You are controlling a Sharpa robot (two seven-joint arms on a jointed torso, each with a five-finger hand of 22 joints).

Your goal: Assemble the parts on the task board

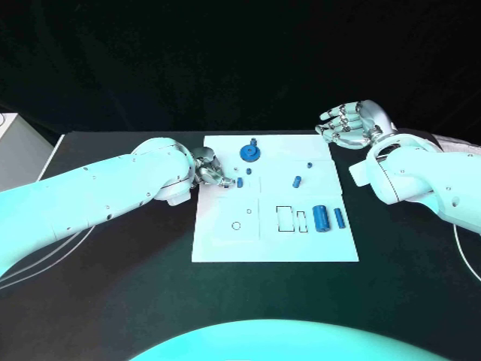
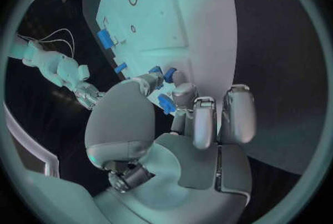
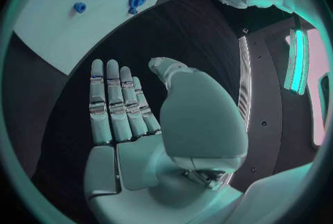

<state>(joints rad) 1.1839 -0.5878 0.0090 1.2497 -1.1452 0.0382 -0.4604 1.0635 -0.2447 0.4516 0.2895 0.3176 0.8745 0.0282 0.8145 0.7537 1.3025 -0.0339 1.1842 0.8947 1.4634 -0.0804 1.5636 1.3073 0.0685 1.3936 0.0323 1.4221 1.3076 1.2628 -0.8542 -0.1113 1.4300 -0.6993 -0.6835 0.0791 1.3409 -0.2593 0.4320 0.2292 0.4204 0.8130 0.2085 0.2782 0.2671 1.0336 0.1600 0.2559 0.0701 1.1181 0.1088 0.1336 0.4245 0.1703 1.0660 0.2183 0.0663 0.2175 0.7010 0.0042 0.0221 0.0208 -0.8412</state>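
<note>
Black surface (image 1: pixel 110 301) carries the white task board (image 1: pixel 225 244) at its middle, with both arms reaching in from either side.

Small blue parts lie scattered over the board: a round wheel-like piece (image 1: pixel 249 154) near the far edge, a short peg (image 1: pixel 297 180) toward the middle, and two cylinders (image 1: pixel 322 218) lying side by side near the right edge beside some rectangular slots.

At the board's left edge the left hand (image 1: pixel 210 171) pinches a small blue part (image 2: pixel 166 104) between its fingertips, just above the board; the left wrist view shows the blue piece caught in its fingers (image 2: pixel 182 93). The right hand (image 1: pixel 351 122) hovers off the board's far right corner, fingers close together and partly curled, holding nothing.

The step in hand looks like carrying this one piece to its seat. Next, the left hand probably needs to line the part up over a matching hole and press it down squarely; a tilted part could jam or slip free.
</note>
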